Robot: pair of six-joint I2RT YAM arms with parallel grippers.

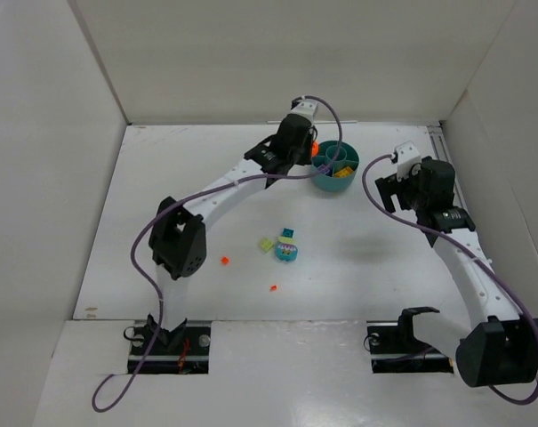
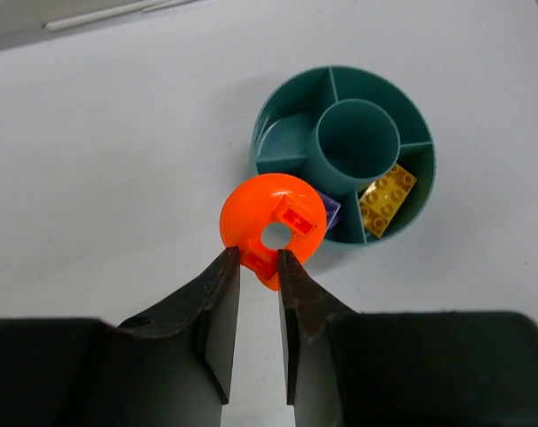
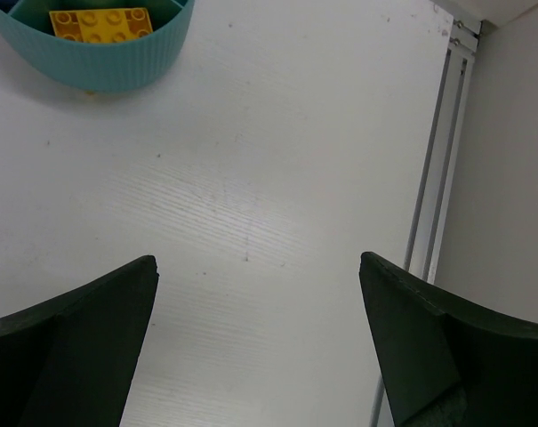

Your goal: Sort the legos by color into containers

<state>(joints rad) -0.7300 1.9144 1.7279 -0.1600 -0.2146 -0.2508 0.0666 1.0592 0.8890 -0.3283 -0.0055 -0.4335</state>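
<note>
My left gripper [image 2: 259,258] is shut on an orange-red round lego [image 2: 273,227] with a hole in its middle, pinching a tab on its edge. It holds the piece just above the near rim of the round teal container [image 2: 291,133]. In the top view the piece [image 1: 314,148] is at the container's [image 1: 326,184] left side. One wedge holds a yellow brick [image 2: 386,200], and a purple brick [image 2: 329,212] lies partly hidden under the orange piece. My right gripper [image 3: 258,267] is open over bare table, to the right of the container [image 3: 117,67].
Loose legos lie mid-table: a light green bit [image 1: 267,243], a teal brick [image 1: 288,234] beside a round teal piece [image 1: 287,253], and two tiny orange-red bits [image 1: 224,261] [image 1: 273,287]. White walls enclose the table, and a rail [image 3: 437,205] runs along the right edge.
</note>
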